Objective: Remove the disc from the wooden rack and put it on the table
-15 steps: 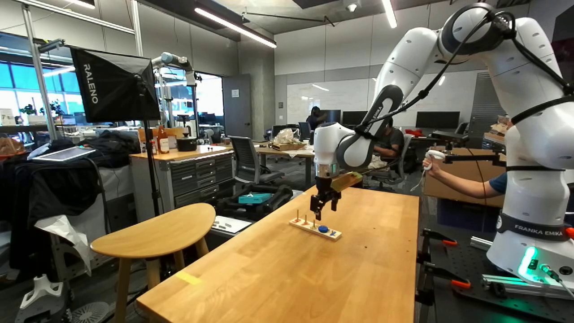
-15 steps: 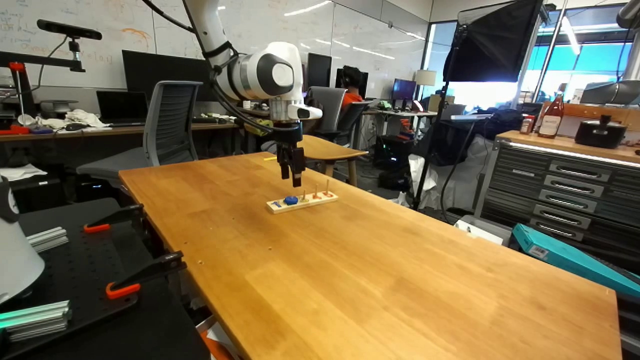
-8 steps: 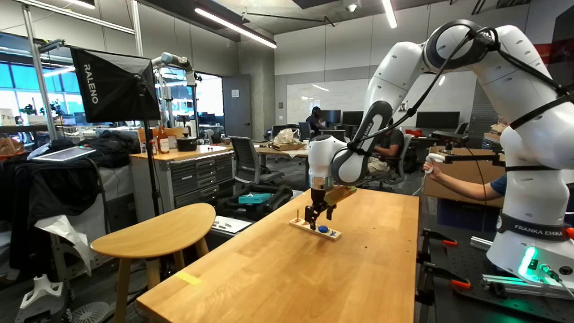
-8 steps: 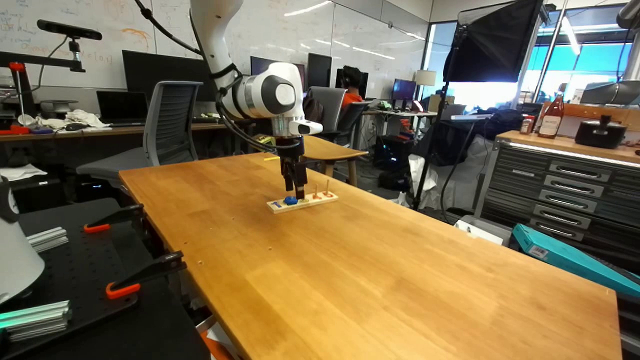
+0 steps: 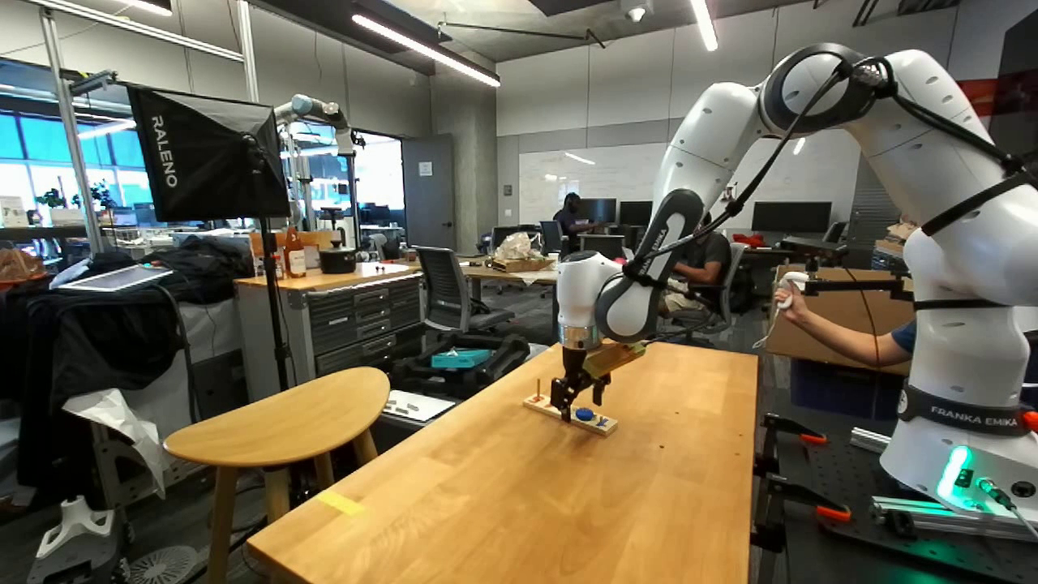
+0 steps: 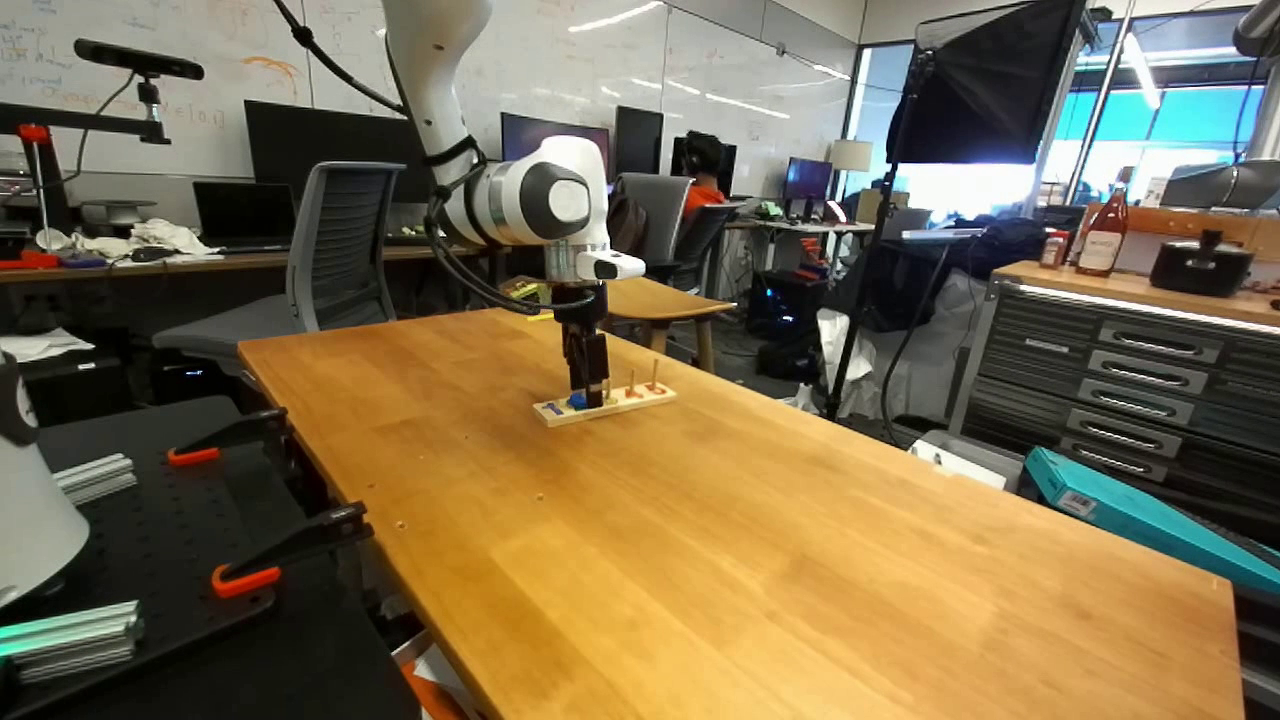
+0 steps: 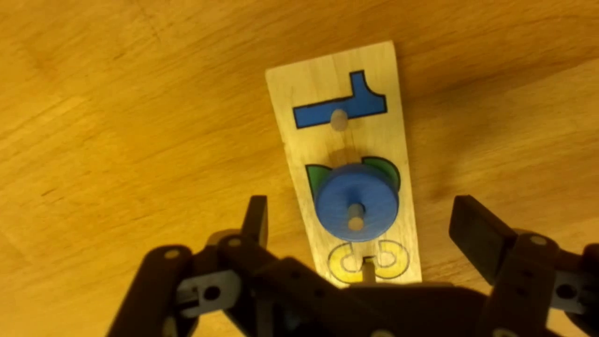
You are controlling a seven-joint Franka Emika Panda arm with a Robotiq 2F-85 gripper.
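Beyond a long light-wood table (image 5: pixel 519 495), an exterior view shows a black softbox lamp (image 5: pixel 207 158) and a grey drawer cabinet (image 5: pixel 365 320). On the table lies a low, elongated pale-wood rack (image 7: pixel 309 145) carrying slim wooden pegs (image 7: pixel 339 121); the wrist view shows its painted blue numeral 1 (image 7: pixel 369 104), a partly covered green figure (image 7: pixel 386 168) and a yellow numeral 3 (image 7: pixel 400 260). Over the green figure sits a round blue disc (image 7: pixel 337 201), a peg poking through its hole. Around it the black two-fingered gripper (image 7: pixel 361 215) is spread wide, one finger (image 7: pixel 479 236) on either side of the rack, grasping nothing, the disc between them and apart from both.
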